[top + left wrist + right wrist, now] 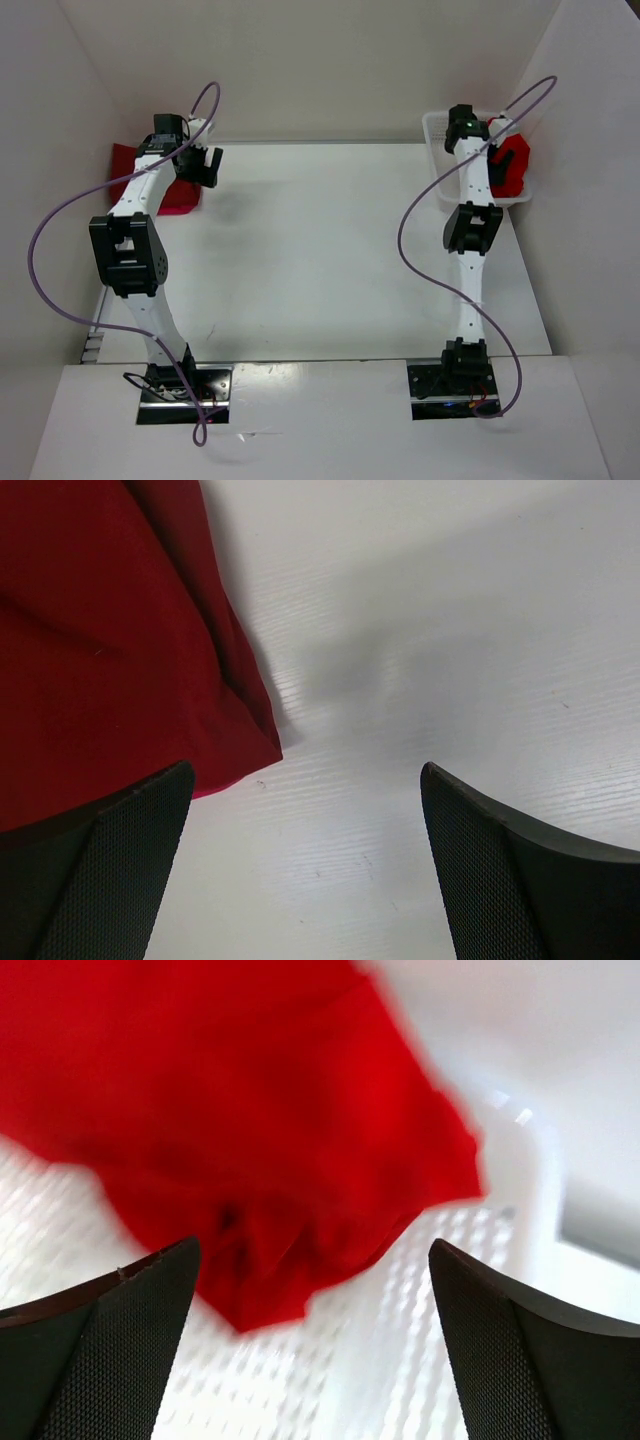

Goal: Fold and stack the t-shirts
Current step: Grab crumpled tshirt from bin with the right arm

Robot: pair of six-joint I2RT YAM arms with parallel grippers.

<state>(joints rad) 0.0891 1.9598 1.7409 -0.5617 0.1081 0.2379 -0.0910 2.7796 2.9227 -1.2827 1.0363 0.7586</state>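
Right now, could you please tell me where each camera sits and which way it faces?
Top external: above and behind the arms, looking down on the table; both whole arms show.
Left wrist: on the left arm, looking down past the open left gripper at a dark red t-shirt and table.
Right wrist: on the right arm, looking down past the open right gripper into the white basket holding a bright red t-shirt.
Shared: top external also shows both shirts and the basket, at the far corners.
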